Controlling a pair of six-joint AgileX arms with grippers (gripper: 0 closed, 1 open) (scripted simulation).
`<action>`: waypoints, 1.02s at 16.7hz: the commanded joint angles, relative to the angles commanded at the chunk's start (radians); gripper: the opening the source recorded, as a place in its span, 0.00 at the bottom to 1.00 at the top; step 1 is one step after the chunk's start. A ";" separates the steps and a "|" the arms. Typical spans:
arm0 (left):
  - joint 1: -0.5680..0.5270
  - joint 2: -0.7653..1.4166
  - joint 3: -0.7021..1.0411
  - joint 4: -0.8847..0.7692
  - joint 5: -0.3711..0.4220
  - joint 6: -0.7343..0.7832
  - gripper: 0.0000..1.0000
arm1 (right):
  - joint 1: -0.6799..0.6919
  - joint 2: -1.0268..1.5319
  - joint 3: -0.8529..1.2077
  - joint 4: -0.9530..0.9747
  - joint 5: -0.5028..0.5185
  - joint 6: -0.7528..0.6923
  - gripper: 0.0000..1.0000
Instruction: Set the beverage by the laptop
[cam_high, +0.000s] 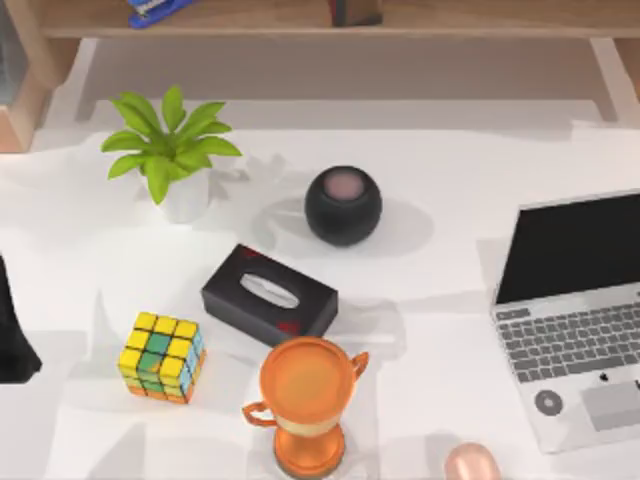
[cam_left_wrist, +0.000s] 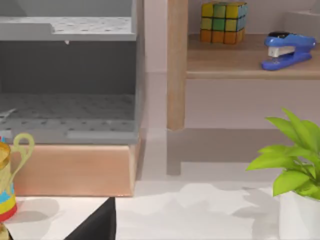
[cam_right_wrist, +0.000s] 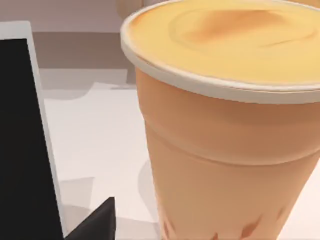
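Observation:
The beverage (cam_right_wrist: 225, 135) is an orange paper cup with a pale rim and a flat orange lid, standing upright very close to my right wrist camera. From above, its rounded top (cam_high: 470, 465) shows at the front edge of the table, just left of the laptop's front corner. The laptop (cam_high: 575, 320) lies open at the right, silver-grey with a black screen; its screen edge (cam_right_wrist: 22, 140) stands beside the cup. A dark part of my right gripper (cam_right_wrist: 95, 222) sits low beside the cup. My left arm (cam_high: 12, 335) is parked at the left edge.
A gold trophy (cam_high: 305, 400) stands left of the beverage, with a black tissue box (cam_high: 268, 295) and a colour cube (cam_high: 160, 357) further left. A black round speaker (cam_high: 343, 205) and a potted plant (cam_high: 172, 150) stand behind. A wooden shelf (cam_high: 330, 20) runs along the back.

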 joint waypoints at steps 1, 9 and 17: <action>0.000 0.000 0.000 0.000 0.000 0.000 1.00 | 0.010 0.024 0.019 0.011 0.011 0.003 1.00; 0.000 0.000 0.000 0.000 0.000 0.000 1.00 | 0.140 0.364 0.244 0.123 0.145 0.032 1.00; 0.000 0.000 0.000 0.000 0.000 0.000 1.00 | 0.149 0.376 0.254 0.128 0.152 0.034 0.77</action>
